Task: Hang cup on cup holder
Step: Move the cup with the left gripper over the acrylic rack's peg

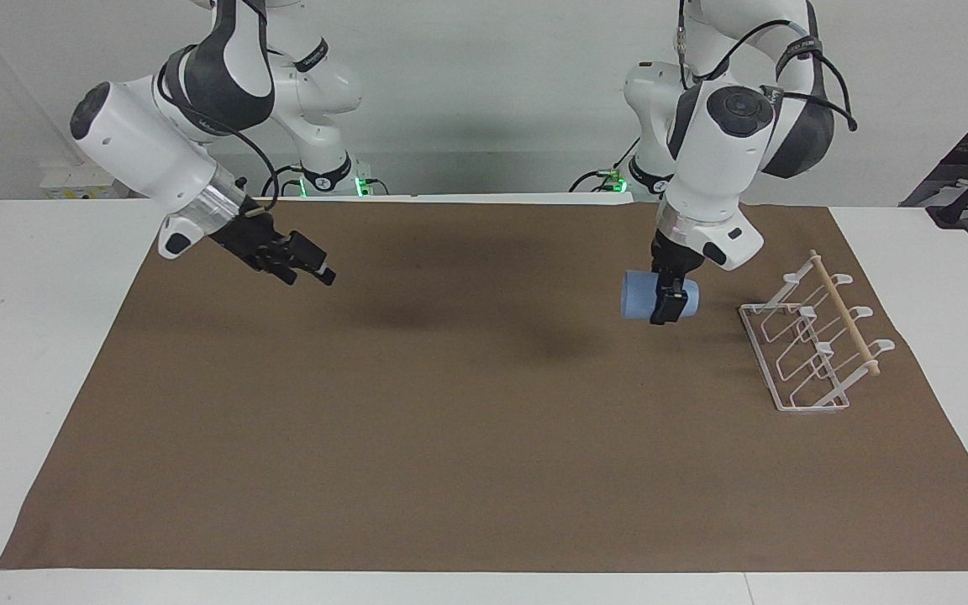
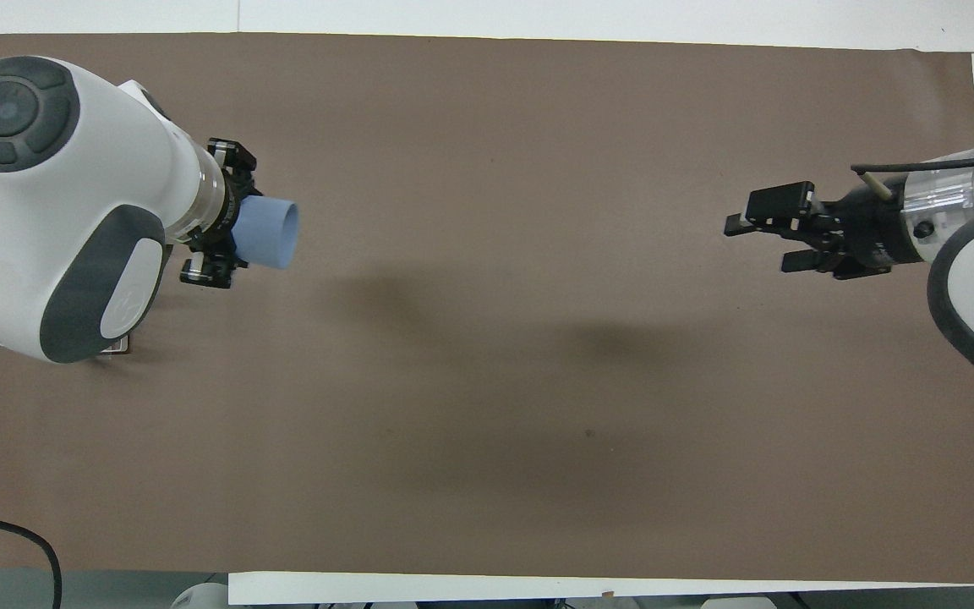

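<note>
One cup (image 1: 647, 296) is lying sideways in my left hand (image 1: 667, 304), gripped above the counter (image 1: 450, 437), just beside the cup holder (image 1: 816, 343). I am risking a missed prong. My right hand (image 1: 303, 262) is moving away open.

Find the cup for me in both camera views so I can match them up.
Facing view: the cup hangs on its side in the left gripper, beside the cup holder.
Overhead view: the cup is left of centre, mouth toward centre.
Shared landmark: the brown mat.
</note>
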Motion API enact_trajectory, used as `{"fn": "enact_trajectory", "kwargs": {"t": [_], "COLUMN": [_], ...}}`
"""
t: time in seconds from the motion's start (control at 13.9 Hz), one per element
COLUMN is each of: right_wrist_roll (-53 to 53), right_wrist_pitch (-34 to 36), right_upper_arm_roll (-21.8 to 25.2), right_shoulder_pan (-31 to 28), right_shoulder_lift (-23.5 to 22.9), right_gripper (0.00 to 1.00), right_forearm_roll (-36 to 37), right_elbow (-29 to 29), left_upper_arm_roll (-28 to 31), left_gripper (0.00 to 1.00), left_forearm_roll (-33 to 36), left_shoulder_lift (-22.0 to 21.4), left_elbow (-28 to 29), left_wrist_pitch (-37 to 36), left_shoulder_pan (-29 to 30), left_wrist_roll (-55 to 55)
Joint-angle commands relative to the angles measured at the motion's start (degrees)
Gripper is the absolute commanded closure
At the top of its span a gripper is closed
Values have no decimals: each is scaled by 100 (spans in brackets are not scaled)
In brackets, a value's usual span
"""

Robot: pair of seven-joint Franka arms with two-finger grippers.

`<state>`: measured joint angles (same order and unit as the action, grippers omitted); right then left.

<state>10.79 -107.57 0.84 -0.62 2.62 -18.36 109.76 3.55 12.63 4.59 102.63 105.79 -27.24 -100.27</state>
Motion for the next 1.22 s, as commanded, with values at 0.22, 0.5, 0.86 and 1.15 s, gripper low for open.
{"fn": "enact_trajectory", "kwargs": {"t": [0.22, 0.5, 0.86, 1.15], "right_wrist_roll": [-147, -1024, -1141, -1158], "right_wrist_pitch": [1999, 3214, 3488, 3462], "right_upper_arm_roll": [-32, -40, -41, 293], "right_shoulder_pan": [-306, -746, -353, -79], "right_shoulder_lift": [-86, -358, -342, -236], "right_gripper": [1, 1, 1, 1], "right_forearm_roll": [1940, 2240, 2476, 2452], "right_elbow": [-1629, -2748, -2767, -2573], "left_upper_arm_roll": [-3, -12, -12, -47], "left_gripper": [64, 64, 64, 64], "left_forearm_roll": [3424, 5492, 6163, 6137], "left_shoulder_lift": [419, 990, 1395, 1343], "left_elbow": [29, 29, 38, 318], "left_wrist_pitch": [-830, -761, -954, -1227], "left_shoulder_pan": [341, 702, 676, 606], "left_wrist_roll": [-598, -1363, -1874, -1874]}}
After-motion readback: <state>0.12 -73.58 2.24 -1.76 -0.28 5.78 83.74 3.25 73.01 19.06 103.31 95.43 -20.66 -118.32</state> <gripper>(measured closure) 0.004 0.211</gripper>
